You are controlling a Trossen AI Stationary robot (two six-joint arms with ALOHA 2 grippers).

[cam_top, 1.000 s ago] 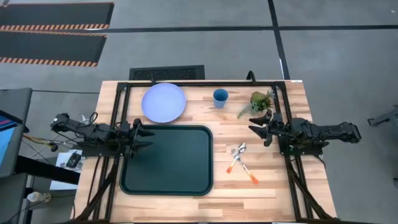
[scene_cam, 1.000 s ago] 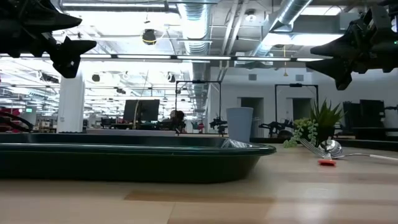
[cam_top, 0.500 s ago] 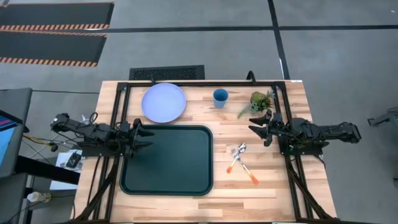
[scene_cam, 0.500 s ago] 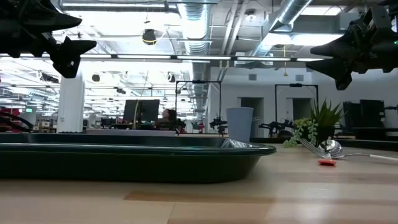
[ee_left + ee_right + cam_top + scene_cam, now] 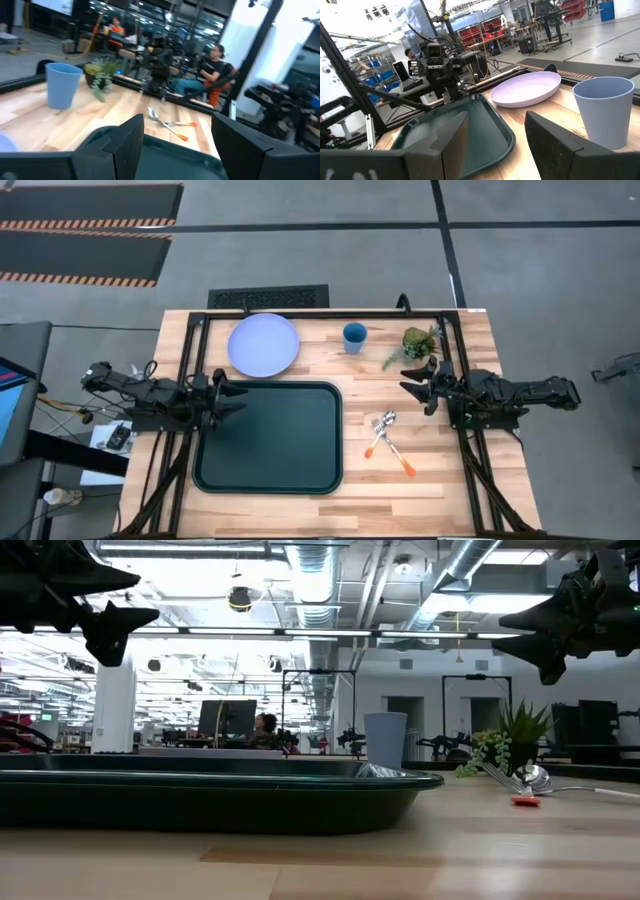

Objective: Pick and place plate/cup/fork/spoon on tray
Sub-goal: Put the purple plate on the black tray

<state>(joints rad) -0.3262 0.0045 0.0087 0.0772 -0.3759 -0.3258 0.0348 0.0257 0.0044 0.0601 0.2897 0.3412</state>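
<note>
The dark green tray [image 5: 268, 437] lies on the table left of centre. The lavender-blue plate [image 5: 263, 344] lies on the table beyond it, and the blue cup [image 5: 354, 336] stands upright to the plate's right. The orange-handled spoon [image 5: 381, 431] and fork [image 5: 394, 451] lie crossed on the table right of the tray. My left gripper [image 5: 232, 399] hovers open at the tray's left edge, above the table. My right gripper [image 5: 415, 383] hovers open right of the cutlery, above the table. Both are empty.
A small green plant [image 5: 418, 342] stands at the far right, near my right gripper. Black frame rails [image 5: 330, 312] run along the table's far edge and down both sides. Bare wood lies near the front edge and between tray and cutlery.
My left gripper has shifted very slightly toward the table's right; nothing else has moved.
</note>
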